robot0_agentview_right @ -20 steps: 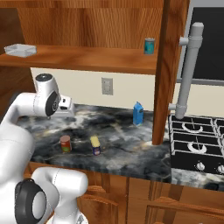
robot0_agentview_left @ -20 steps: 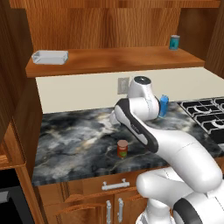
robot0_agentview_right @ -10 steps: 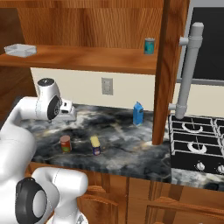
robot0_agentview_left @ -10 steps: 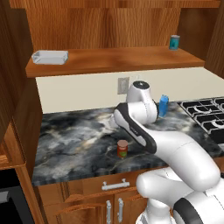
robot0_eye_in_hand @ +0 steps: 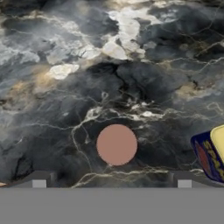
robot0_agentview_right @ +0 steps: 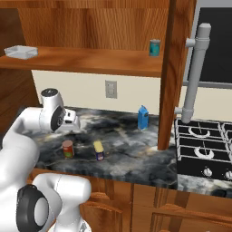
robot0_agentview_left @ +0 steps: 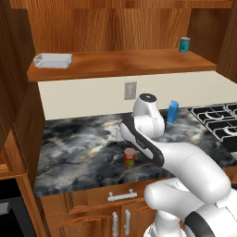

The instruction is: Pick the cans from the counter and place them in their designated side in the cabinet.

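Note:
The red can [robot0_agentview_left: 129, 157] stands upright on the dark marbled counter [robot0_agentview_left: 78, 148], near its front edge. To its right in the right base view, the squat blue can [robot0_agentview_right: 98, 151] with a yellow top stands beside the red can [robot0_agentview_right: 68, 148]. My gripper [robot0_eye_in_hand: 111, 180] hangs open above the counter, pointing down. In the hand view the red can's round top [robot0_eye_in_hand: 116, 144] lies between my fingertips [robot0_eye_in_hand: 39, 180] and just beyond them. The blue can [robot0_eye_in_hand: 212, 153] shows at that view's right edge. The cabinet's open shelf [robot0_agentview_left: 115, 62] runs above the counter.
A teal can [robot0_agentview_left: 184, 44] stands at the shelf's right end and a white tray [robot0_agentview_left: 53, 59] lies at its left end. A slim blue carton [robot0_agentview_right: 143, 118] stands at the counter's back. The stove [robot0_agentview_right: 204, 145] lies to the right, past a wooden post [robot0_agentview_right: 170, 77].
The arm has sunk a little toward the counter over the cans. The jaws stay wide. Neither can has moved.

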